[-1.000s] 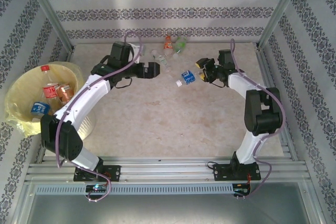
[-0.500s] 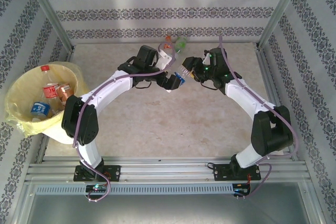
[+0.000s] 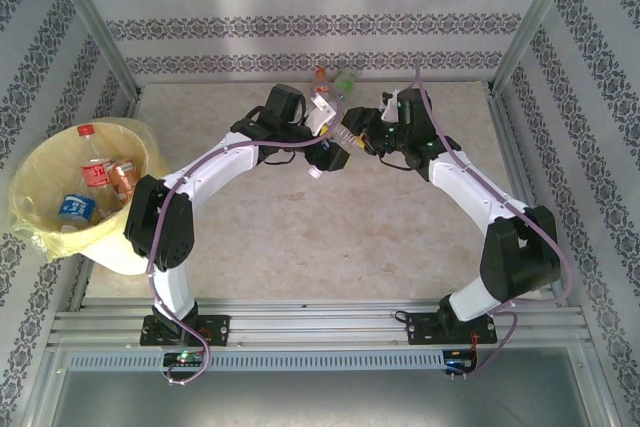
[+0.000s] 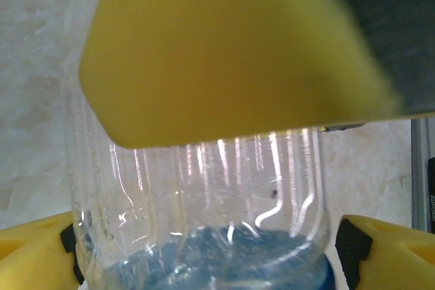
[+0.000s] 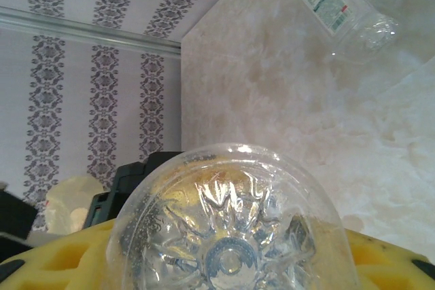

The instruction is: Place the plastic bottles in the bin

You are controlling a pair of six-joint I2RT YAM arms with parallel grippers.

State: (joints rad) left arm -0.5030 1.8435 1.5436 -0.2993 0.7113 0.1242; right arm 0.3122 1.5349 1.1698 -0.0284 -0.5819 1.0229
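A clear bottle with a blue label [image 4: 204, 188] is up in the air between the yellow fingers of my left gripper [image 4: 207, 259]. The pads stand close at its sides, with a sliver of gap on the right. From above, its white cap [image 3: 317, 170] pokes out below my left gripper [image 3: 330, 155]. My right gripper [image 3: 362, 137] is shut on the same bottle [image 5: 231, 222], seen base-on in the right wrist view, and hovers right beside the left one. The bin [image 3: 40, 172], lined with a pale yellow bag, stands at the left with three bottles [image 3: 96, 162] inside.
More bottles lie at the back of the table: an orange-capped one [image 3: 320, 77], a green one [image 3: 345, 79] and a clear one with a white label [image 5: 340, 5]. A yellow finger of the right gripper [image 4: 224, 45] presses on the blue-labelled bottle. Metal frame posts edge the table.
My left arm moved a little to the right and came down around the blue-labelled bottle, its jaws narrowing. My right gripper carried its bottle left and up.
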